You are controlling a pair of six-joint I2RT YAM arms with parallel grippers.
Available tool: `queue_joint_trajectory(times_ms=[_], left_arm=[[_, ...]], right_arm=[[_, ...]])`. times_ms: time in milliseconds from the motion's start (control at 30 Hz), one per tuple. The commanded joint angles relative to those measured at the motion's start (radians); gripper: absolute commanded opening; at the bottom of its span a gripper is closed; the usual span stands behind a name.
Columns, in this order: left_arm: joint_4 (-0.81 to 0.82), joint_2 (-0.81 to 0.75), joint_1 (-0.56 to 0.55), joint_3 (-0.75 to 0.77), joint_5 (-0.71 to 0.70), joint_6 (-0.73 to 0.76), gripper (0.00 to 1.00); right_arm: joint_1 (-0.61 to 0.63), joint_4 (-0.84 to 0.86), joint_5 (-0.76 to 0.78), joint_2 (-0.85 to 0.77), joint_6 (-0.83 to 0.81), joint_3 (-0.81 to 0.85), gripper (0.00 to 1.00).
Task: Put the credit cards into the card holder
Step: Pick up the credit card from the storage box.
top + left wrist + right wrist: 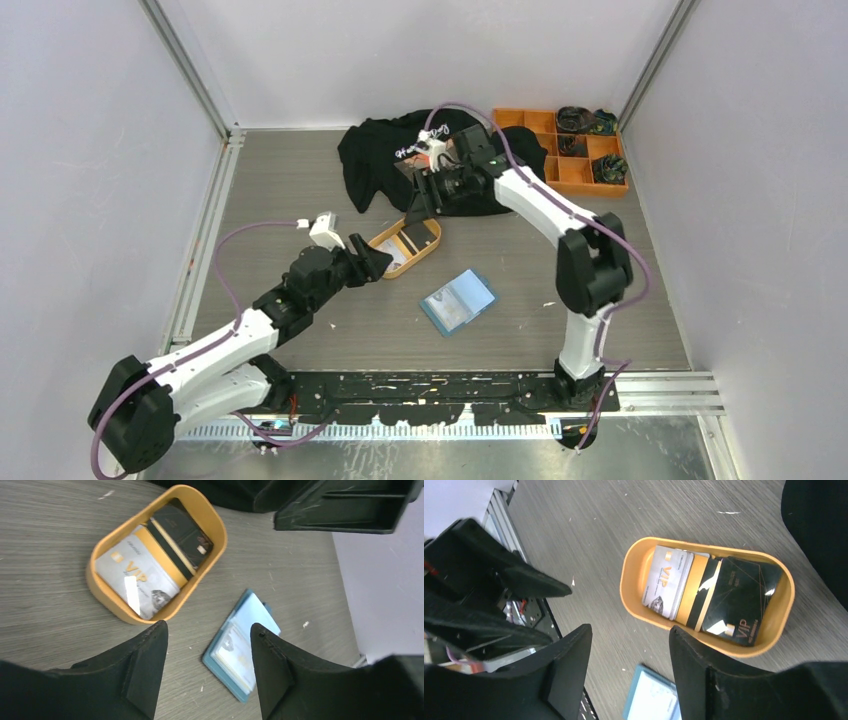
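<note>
Worktop [300,190]: grey wood-grain, seen from the top camera.

Cards [405,245]: all visible ones but the one in the holder lie in an orange oval tray [437,236] near the worktop's middle.
- Left wrist view: a white "VIP" card [135,572] sits at one end of the tray [105,595], overlapping a card with orange and black stripes. A black card [182,530] is at the other end.
- Right wrist view shows the same stack in the tray [629,570]: white card [666,582], striped card [696,592], black card [741,602] with gold print.

Holder [457,301]: lies open and flat on the worktop, nearer the arm bases than the tray and apart from it. Teal edge, light inner faces up.
- Left wrist view: the holder [235,645] shows between the fingers. A card is in a pocket.
- Right wrist view: only a corner of the holder [649,695] shows at the bottom edge.

Left claw [378,262]: released, just beside the tray's left end. In its own camera the claw [207,626] has its jaws apart with nothing between them, only worktop and holder below.

Right claw [415,208]: released, at the tray's far side. In its own view the claw [629,630] has its jaws apart and grips nothing.

Also present: black cloth [385,160] at the back, under the right arm, and an orange compartment box [560,148] at the back right.
</note>
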Motion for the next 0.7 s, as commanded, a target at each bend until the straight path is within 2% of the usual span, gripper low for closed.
queue_joint_trajectory(times_ms=[0, 67, 367, 667], left_arm=[[-0.067, 0.007, 0.022, 0.042, -0.137, -0.071, 0.61], [-0.122, 0.022, 0.037, 0.057, -0.157, -0.102, 0.59], [-0.097, 0.159, 0.099, 0.062, -0.131, -0.213, 0.55], [-0.021, 0.306, 0.115, 0.091, -0.027, -0.220, 0.47]], right_arm=[[0.031, -0.095, -0.010, 0.141, 0.094, 0.165, 0.61], [0.040, -0.099, 0.002, 0.192, 0.111, 0.203, 0.58], [0.058, -0.152, 0.047, 0.348, 0.128, 0.306, 0.47], [0.095, -0.201, 0.099, 0.431, 0.111, 0.350, 0.45]])
